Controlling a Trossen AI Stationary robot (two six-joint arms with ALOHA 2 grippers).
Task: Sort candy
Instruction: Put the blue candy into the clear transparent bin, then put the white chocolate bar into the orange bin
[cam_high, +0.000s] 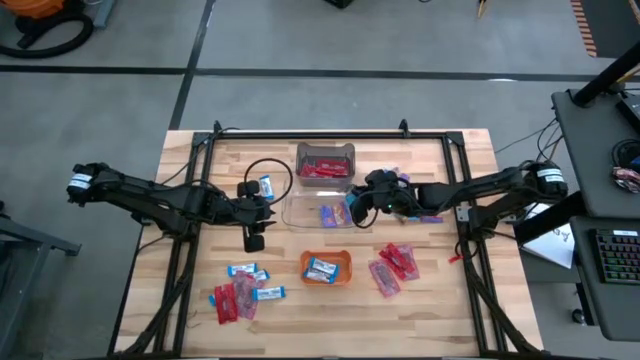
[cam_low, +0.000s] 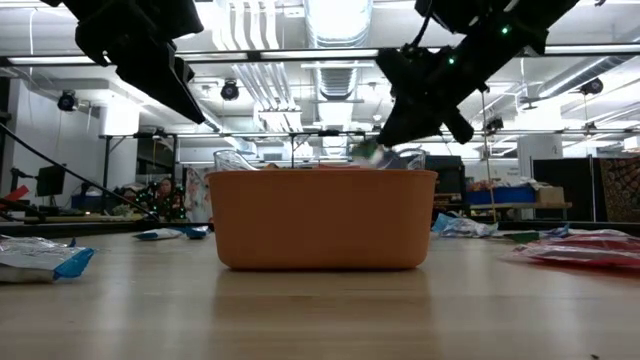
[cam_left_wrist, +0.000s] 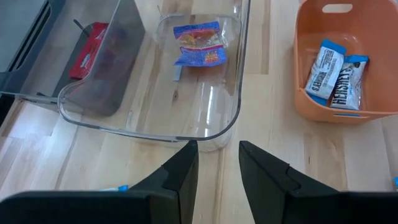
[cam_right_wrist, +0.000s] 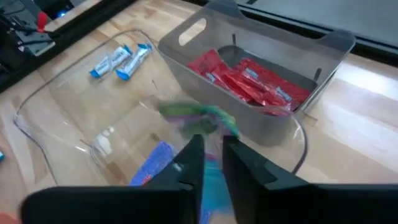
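My right gripper (cam_right_wrist: 213, 148) hovers over the clear bin (cam_right_wrist: 74, 106), its fingers a narrow gap apart. A green-and-purple candy (cam_right_wrist: 199, 118) shows blurred just beyond its fingertips, over the bin; in the low view it (cam_low: 365, 151) is just below the gripper (cam_low: 388, 132). A blue crinkly candy (cam_left_wrist: 199, 43) lies on the bin's floor. My left gripper (cam_left_wrist: 217, 146) waits open and empty at the bin's left end (cam_high: 262, 212). The grey bin (cam_high: 325, 163) holds red packets. The orange tray (cam_high: 326, 267) holds blue-and-white bars.
Loose candy lies on the table: red packets and blue-and-white bars near the front left (cam_high: 240, 292), red packets at the front right (cam_high: 393, 265), and one bar by a black cable loop (cam_high: 265, 187). A black frame runs round the table's edges (cam_high: 300, 135).
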